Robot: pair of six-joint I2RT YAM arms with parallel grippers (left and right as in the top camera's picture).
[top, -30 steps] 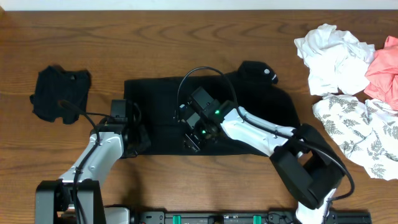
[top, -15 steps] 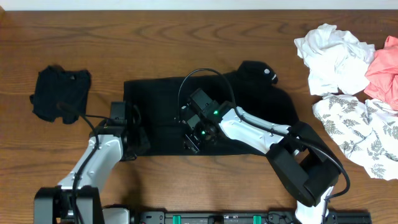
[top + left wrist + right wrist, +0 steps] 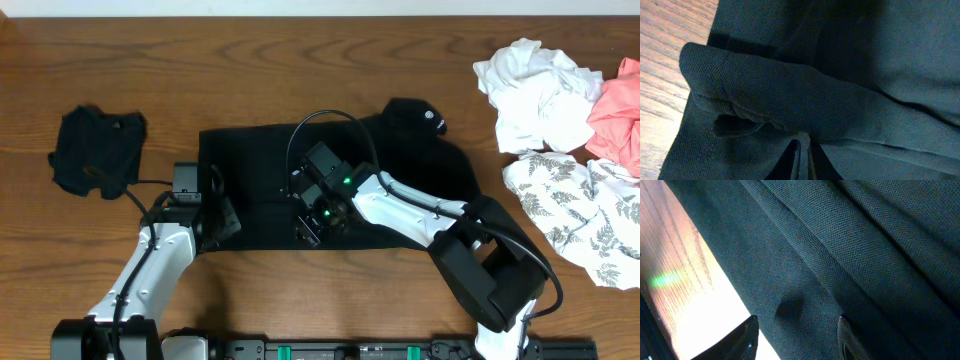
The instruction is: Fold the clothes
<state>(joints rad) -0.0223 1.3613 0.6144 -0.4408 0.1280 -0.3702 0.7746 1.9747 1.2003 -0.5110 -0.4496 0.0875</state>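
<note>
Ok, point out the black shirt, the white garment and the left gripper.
black shirt (image 3: 255, 165), overhead view, flat left half of the cloth.
white garment (image 3: 530, 90), overhead view, middle of the crumpled heap.
left gripper (image 3: 804, 148), left wrist view, where its closed fingertips meet.

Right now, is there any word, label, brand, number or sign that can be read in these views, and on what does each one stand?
No text can be read in any view.
White tag on the black shirt: too small to read, and I cannot tell whether it bears any print.
Leaf-print garment: a pattern only, no words.
</note>
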